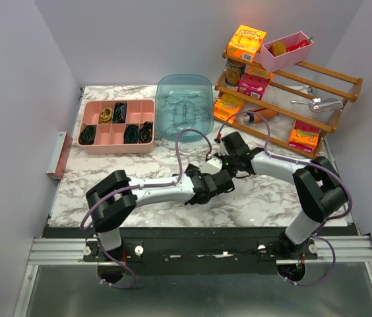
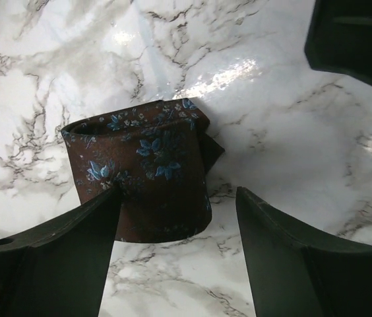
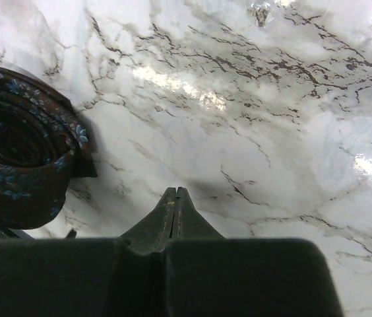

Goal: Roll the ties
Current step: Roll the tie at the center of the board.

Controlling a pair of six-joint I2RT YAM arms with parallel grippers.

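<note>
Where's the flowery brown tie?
The tie is coiled on the table, between the open fingers of the left gripper in the left wrist view; the right wrist view shows it at far left.

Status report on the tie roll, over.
Left tool open over rolled brown floral tie. Right tool shut, empty, apart from the roll. Nothing else in the way seen.

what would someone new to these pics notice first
In the middle of the marble table, a rolled brown tie with small blue flowers sits between the open fingers of the left gripper, with the right gripper shut and empty beside it. At the back left a pink compartment tray holds more dark coils, and a wooden rack with orange boxes stands at the back right.
</note>
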